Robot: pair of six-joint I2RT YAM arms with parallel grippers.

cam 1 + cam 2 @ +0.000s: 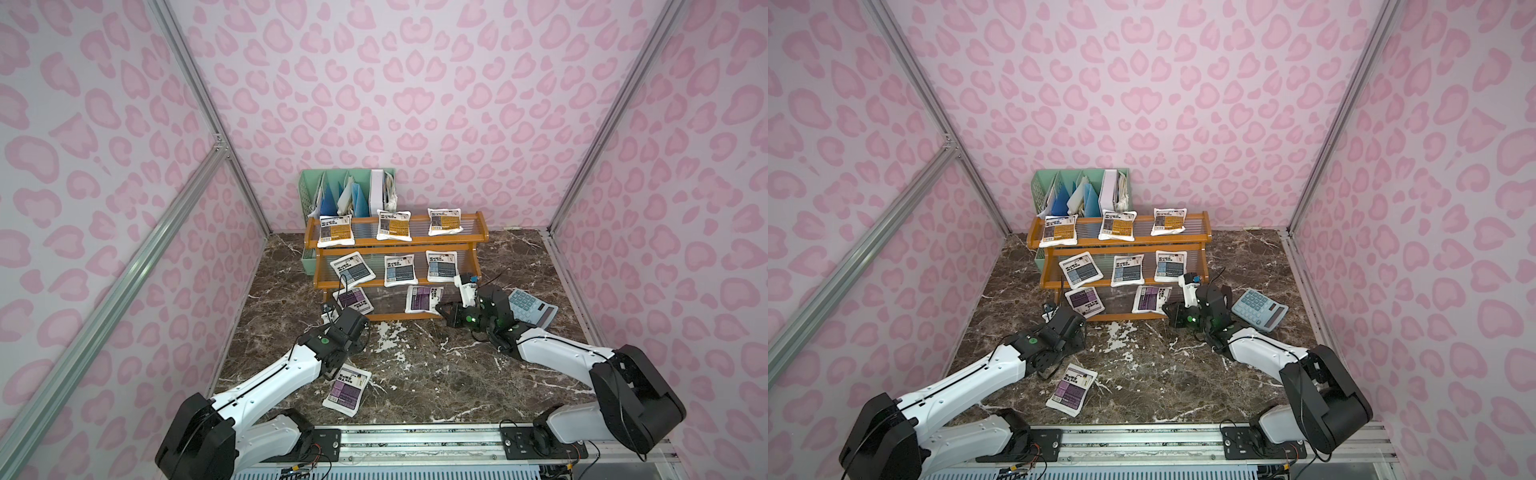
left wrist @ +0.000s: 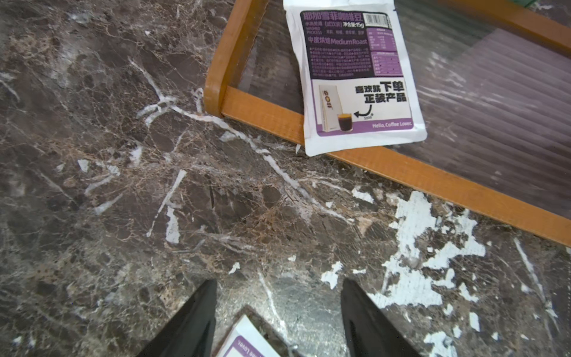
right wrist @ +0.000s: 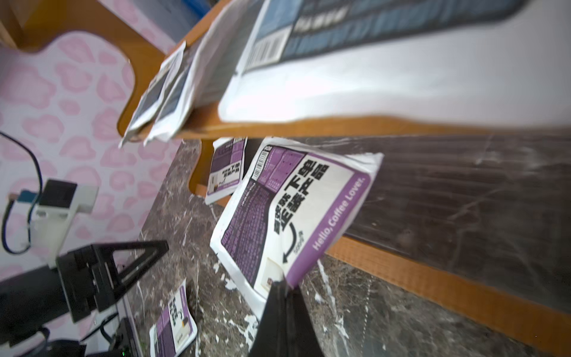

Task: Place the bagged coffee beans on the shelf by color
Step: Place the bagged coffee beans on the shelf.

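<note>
The right claw [image 3: 285, 286] is clenched on the near corner of a purple pouch [image 3: 278, 213], its black fingers pressed flat together. That pouch lies on the lowest tier of the shelf [image 1: 399, 317], barcode end toward the left, purple-striped end toward the right. The right arm reaches in low, wrist rolled on its side. The left claw [image 2: 278, 282] hangs released above the marbled table [image 1: 436, 365], fingers spread over the far end of a loose purple pouch [image 1: 347, 388] whose long axis points toward the shelf. A second purple pouch [image 1: 355, 300] sits at the tier's left; three blue-grey pouches [image 1: 400, 270] fill the middle tier, three orange pouches [image 1: 393, 225] the top, on clear ribbed panels.
</note>
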